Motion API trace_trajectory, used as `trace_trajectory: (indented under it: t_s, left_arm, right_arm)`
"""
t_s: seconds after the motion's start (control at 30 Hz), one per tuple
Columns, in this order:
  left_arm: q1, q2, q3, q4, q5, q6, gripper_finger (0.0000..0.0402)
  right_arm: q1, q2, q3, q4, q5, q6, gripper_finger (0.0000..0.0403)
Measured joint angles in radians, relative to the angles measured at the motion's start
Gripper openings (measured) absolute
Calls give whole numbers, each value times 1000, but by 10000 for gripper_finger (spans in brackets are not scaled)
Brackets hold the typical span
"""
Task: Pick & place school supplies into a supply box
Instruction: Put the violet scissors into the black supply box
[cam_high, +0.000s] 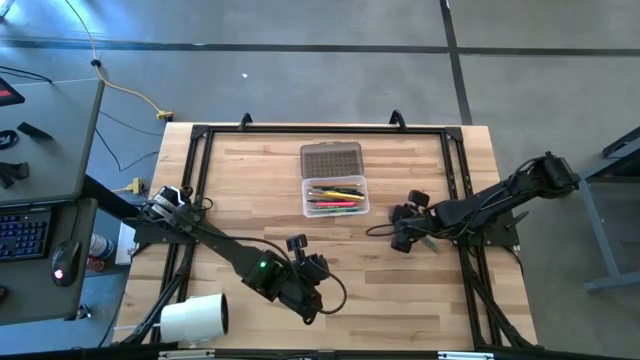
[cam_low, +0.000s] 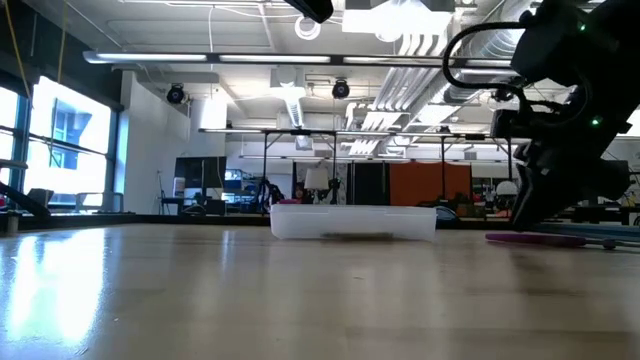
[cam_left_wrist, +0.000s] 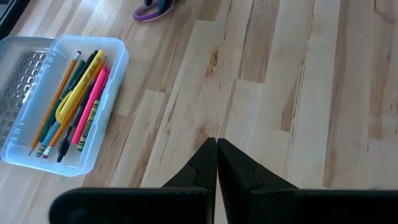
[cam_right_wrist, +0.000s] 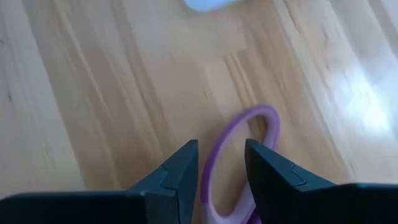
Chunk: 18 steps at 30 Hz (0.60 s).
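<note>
The supply box (cam_high: 335, 196) sits far of the table's centre, its ribbed lid (cam_high: 332, 160) lying open behind it. Pencils and pens (cam_left_wrist: 74, 99) lie inside. The purple-handled scissors (cam_low: 535, 238) lie flat on the table, right of the box. My right gripper (cam_right_wrist: 222, 165) is over them, open and slanting down, with one purple handle loop (cam_right_wrist: 249, 124) between its fingers. Over bare wood near the front, my left gripper (cam_left_wrist: 216, 147) hangs shut on nothing; the box and a purple handle (cam_left_wrist: 149, 11) show beyond it. My right gripper has its two fingers on either side of the scissors' purple handle loop (cam_right_wrist: 214, 168), coming from above at a slant. The loop's one side runs behind a finger (cam_right_wrist: 273, 174), so I cannot tell whether it touches. The scissors lie on the table.
A big white roll (cam_high: 195, 318) lies at the near left corner. A black frame (cam_high: 320, 128) runs round the tabletop. Bare wood lies between the two grippers and in front of the box.
</note>
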Motion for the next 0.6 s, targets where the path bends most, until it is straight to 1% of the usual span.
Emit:
trace_trajectory:
  t_s: [0.17,0.33,0.5,0.6]
  left_arm:
    - [0,0,0,0,0,0,46]
    - [0,0,0,0,0,0,46]
    - [0,0,0,0,0,0,46]
    - [0,0,0,2,0,0,46]
  right_arm:
    - [0,0,0,-27,-34,64,119]
    - [0,0,0,-25,-64,66,119]
    - [-8,0,-4,-19,-20,65,119]
    - [-37,0,-4,-15,-46,94,119]
